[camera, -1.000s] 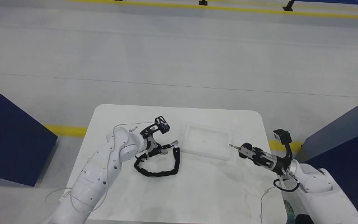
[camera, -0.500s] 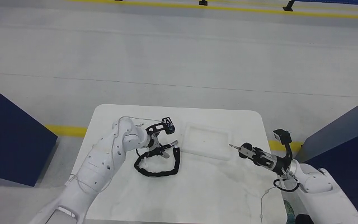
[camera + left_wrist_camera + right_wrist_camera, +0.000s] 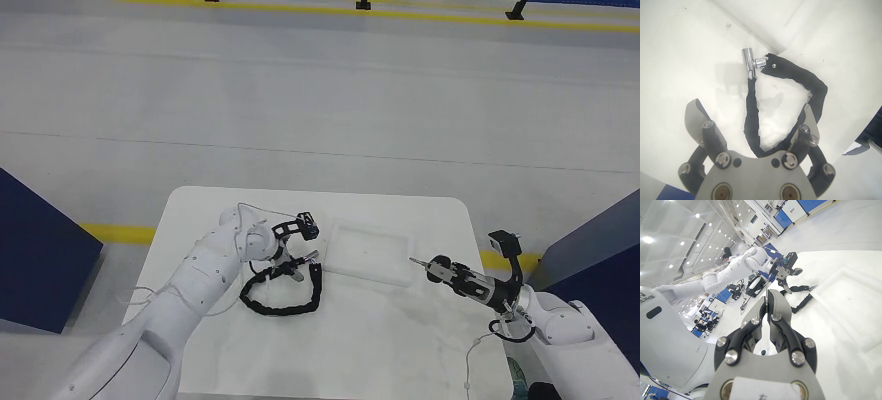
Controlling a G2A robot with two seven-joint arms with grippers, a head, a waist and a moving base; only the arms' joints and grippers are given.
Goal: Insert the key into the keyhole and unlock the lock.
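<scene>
lock [image 3: 795, 70]: plain black fabric sleeve; shiny chrome cylinder [image 3: 747, 61] at end.
key [image 3: 766, 289]: silver.
left gripper [image 3: 751, 107]: dull silver fingers [image 3: 693, 113], black links.
right gripper [image 3: 767, 294]: same silver and black.
tabletop [image 3: 400, 340]: plain white, few dark specks.
tray [image 3: 372, 250]: white.
floor [image 3: 320, 100]: pale grey, yellow stripe [image 3: 115, 233].
side panels [image 3: 40, 260]: dark blue.

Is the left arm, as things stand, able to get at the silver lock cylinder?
Probably yes: its jaws stand open above the black chain, and the lock cylinder lies uncovered on the table just ahead, with nothing between.
</scene>
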